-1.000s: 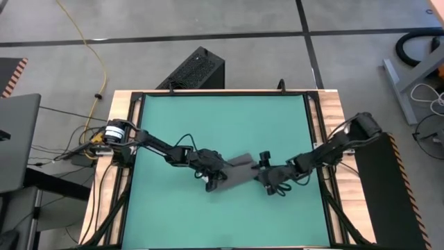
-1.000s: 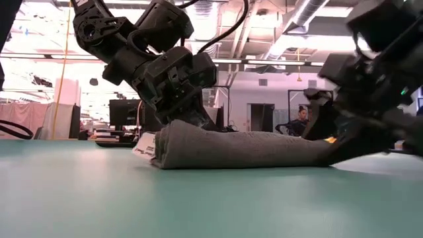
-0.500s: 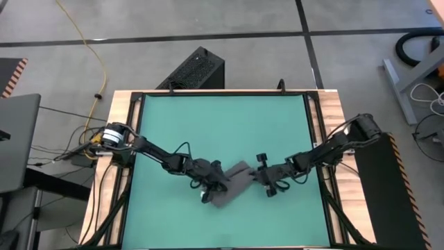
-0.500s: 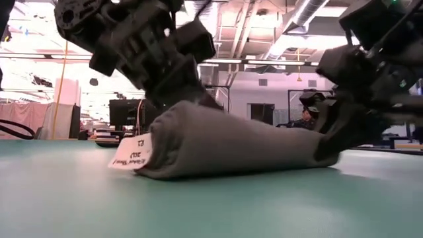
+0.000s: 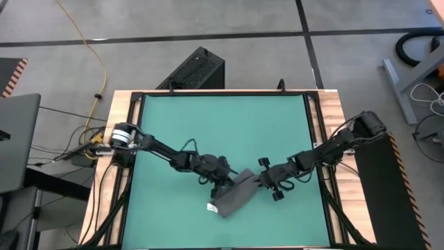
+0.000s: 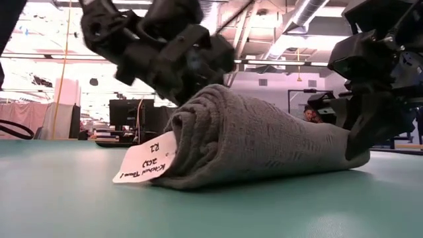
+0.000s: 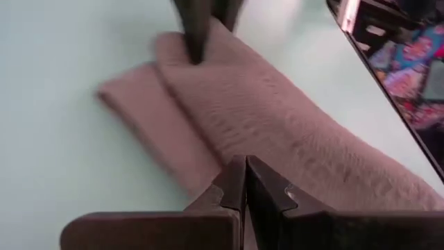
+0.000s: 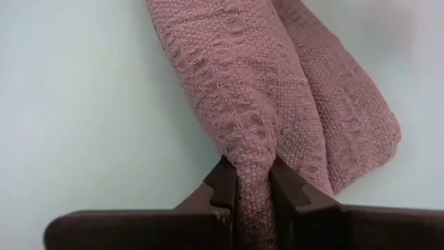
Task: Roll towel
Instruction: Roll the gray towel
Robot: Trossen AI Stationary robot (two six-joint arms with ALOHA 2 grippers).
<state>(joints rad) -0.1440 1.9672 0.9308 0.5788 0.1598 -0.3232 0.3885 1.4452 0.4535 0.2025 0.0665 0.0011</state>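
Right tool [image 8: 251, 182] clamped on towel [image 5: 234, 196] end; left tool [image 7: 244, 182] closed together, raised above towel.

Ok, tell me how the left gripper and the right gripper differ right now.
The left gripper is shut with nothing visible between its fingers; the right gripper is shut on a fold of the towel. In the high view, the left gripper sits at the roll's left side, the right gripper at its right end. Only the right one is low on the green mat, against the towel; the left one is raised.
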